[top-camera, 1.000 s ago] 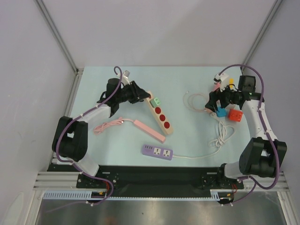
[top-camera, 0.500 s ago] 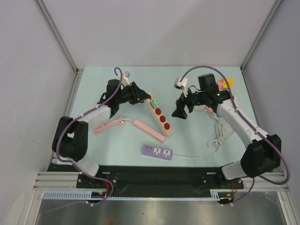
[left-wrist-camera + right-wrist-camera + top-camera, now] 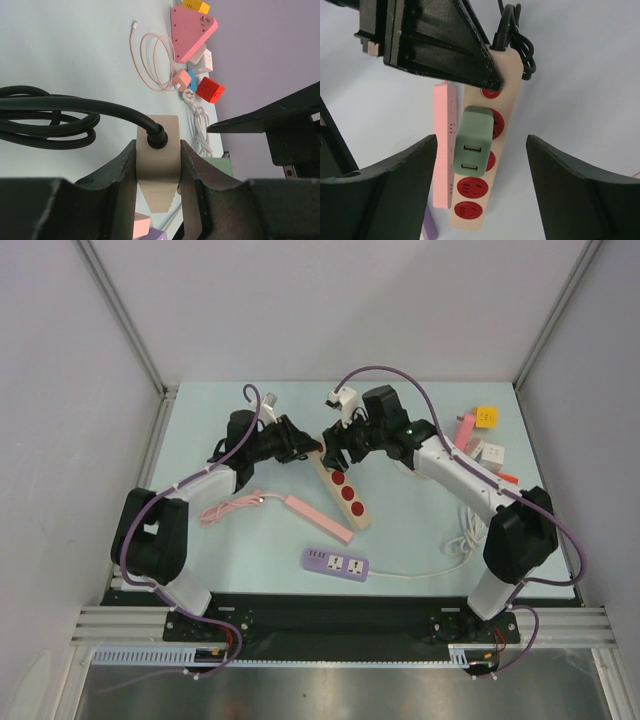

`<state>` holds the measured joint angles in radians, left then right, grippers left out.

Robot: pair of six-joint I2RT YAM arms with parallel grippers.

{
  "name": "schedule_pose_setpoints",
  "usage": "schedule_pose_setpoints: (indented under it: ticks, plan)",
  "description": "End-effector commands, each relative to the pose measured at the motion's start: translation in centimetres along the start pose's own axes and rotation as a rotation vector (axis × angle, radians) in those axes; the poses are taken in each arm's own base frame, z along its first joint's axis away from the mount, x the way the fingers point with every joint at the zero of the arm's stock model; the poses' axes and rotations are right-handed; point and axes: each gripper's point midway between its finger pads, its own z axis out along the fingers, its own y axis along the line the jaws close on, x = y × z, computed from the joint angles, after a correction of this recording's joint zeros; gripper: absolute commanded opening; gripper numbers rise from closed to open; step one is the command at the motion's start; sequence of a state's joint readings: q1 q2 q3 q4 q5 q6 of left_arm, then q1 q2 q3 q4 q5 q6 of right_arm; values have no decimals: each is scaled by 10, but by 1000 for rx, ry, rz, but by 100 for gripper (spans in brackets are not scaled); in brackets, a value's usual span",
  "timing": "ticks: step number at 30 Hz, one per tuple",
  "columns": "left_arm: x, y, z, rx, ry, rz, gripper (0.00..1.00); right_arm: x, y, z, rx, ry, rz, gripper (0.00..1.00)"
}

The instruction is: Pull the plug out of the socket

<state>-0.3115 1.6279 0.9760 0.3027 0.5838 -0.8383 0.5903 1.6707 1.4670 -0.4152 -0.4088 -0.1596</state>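
Note:
A green plug [image 3: 474, 140] with two USB ports sits in a beige power strip [image 3: 348, 496] with red sockets, which lies slantwise at mid-table. My left gripper [image 3: 296, 446] is shut on the strip's far end [image 3: 157, 170], right where the black cord [image 3: 75, 106] enters. My right gripper [image 3: 336, 451] is open and hovers right over the green plug, hiding it in the top view. In the right wrist view its fingers [image 3: 385, 190] stand wide on either side of the plug, apart from it.
A pink strip [image 3: 318, 518] lies beside the beige one, a purple strip [image 3: 336, 563] nearer the front. A pink cable [image 3: 225, 510] lies at left, a white cable [image 3: 465, 530] at right. A yellow cube [image 3: 486, 417], a pink adapter [image 3: 192, 25] and a red cube [image 3: 210, 90] crowd the far right.
My right arm has swung left from the adapters at the far right to above the green plug. The left gripper and the strip have not moved.

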Motion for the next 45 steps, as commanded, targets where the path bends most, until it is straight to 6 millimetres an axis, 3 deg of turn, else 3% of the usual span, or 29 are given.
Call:
schedule_pose_setpoints:
  ticks: [1, 12, 15, 18, 24, 26, 27, 28, 29, 31, 36, 41, 44, 45]
  plan:
    - [-22, -44, -13, 132, -67, 62, 0, -20, -3, 10, 53, -36, 67, 75]
    - [-22, -36, -11, 95, -69, 38, 0, -6, 11, 29, 44, 31, 69, 53]
    - [-22, -34, -11, 87, -70, 35, 0, -3, 16, 31, 37, 46, 64, 35]
    - [-24, -31, -11, 69, -78, 40, 0, -5, 15, 29, 53, 48, 52, 1]
    - [-34, -6, -16, -45, -131, 39, 0, -18, -18, 10, 294, 12, -43, 0]
    - [-37, -1, -17, -58, -141, 46, 0, -25, -21, -1, 292, -8, -48, 0]
    - [-39, -2, -17, -59, -145, 50, 0, -26, -9, -2, 203, -15, -51, 0]
    - [-39, -2, -17, -57, -147, 57, 0, -22, -13, -9, 149, -8, -40, 0]
    - [-39, -2, -17, -57, -144, 64, 0, -25, 16, -16, -55, -31, -59, 0]
    - [-40, -3, -17, -49, -145, 70, 0, -20, 20, -27, -169, -35, -74, 0]
    - [-40, -5, -17, -38, -142, 73, 0, -13, -8, -41, -172, -52, 23, 0]
    - [-40, -3, -17, -43, -143, 68, 0, -12, -33, -37, -7, -60, 80, 0]
    - [-39, -1, -16, -54, -143, 64, 0, -18, -37, -31, 126, -61, 62, 0]
    - [-39, 0, -16, -57, -143, 64, 0, -19, -26, -25, 140, -58, 40, 0]
